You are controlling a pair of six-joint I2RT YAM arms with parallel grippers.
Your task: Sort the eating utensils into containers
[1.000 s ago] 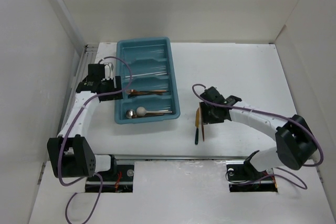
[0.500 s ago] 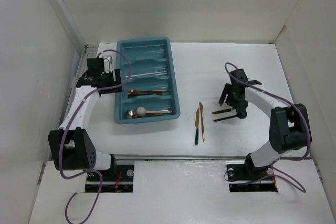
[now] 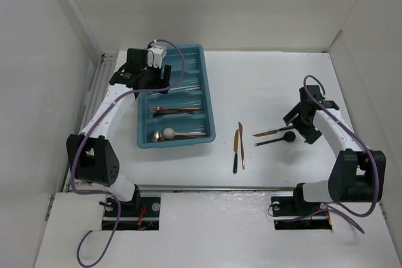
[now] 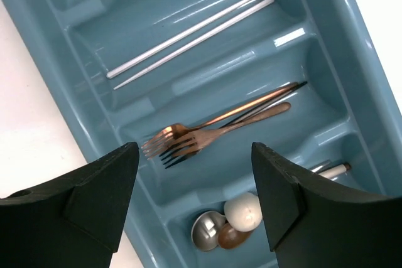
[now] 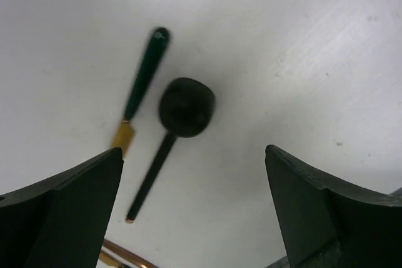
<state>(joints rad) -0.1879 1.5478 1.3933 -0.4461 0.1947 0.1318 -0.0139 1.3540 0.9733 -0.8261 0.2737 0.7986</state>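
Note:
The teal tray holds the containers. White sticks lie in one, copper and black forks in the one beside it, and silver, white and copper spoons in the nearest. My left gripper hovers open above the tray; in its wrist view the left gripper holds nothing. On the table right of the tray lie a black spoon and a green-handled gold knife. My right gripper hangs wide open over the spoon without touching it, and in the top view the right gripper is just right of the black spoon.
Two more knives, a copper one and a gold one with a dark handle, lie side by side on the white table just right of the tray. White walls enclose the table on the left, back and right.
My right gripper swung right, away from the two middle knives, and opened wide; the black spoon and green-handled knife now show beside it. My left gripper moved from the tray's left side to above it.

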